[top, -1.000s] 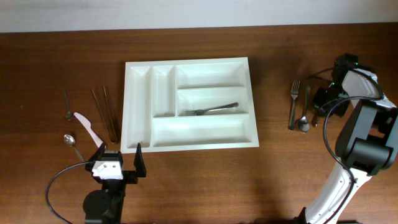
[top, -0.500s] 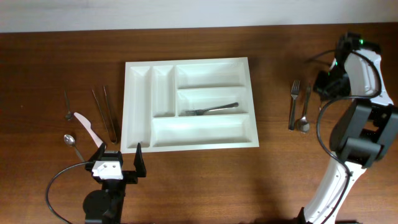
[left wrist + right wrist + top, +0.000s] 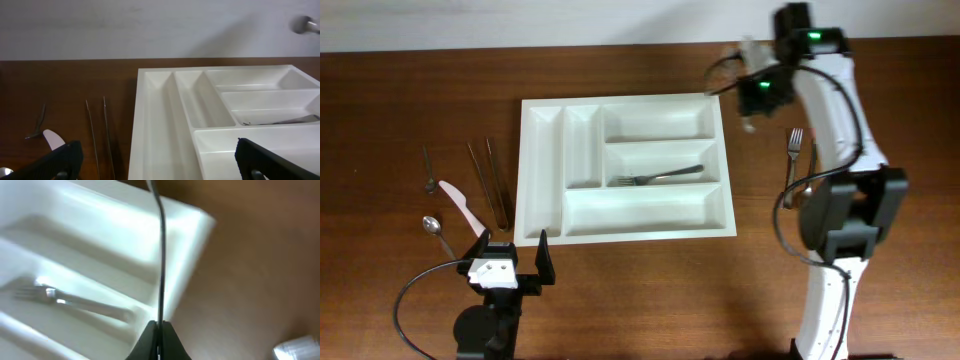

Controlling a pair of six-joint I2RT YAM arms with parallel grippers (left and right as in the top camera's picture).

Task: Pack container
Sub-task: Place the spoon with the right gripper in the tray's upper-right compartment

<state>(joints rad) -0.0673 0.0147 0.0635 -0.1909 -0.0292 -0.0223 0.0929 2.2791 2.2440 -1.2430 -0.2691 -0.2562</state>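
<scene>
The container is sitting flat near the middle of the wooden table, its two narrow compartments toward the left and its three long ones stacked on the right. A fork is lying in the middle long compartment. The right gripper is hovering over the table just beside the tray's upper right corner, and its fingers are pressing together on the thin stem of a metal utensil – the far end is running out of the wrist view, so what kind of cutlery it is cannot be told. The left gripper is resting low near the front edge of the table, just off the tray's lower left corner, its fingers spreading wide with nothing between them. Left of the tray, a pair of thin sticks, a small spoon, a pale flat-bladed piece and another spoon are lying on the wood. Right of the tray, a second fork is lying – partly under the right arm.
</scene>
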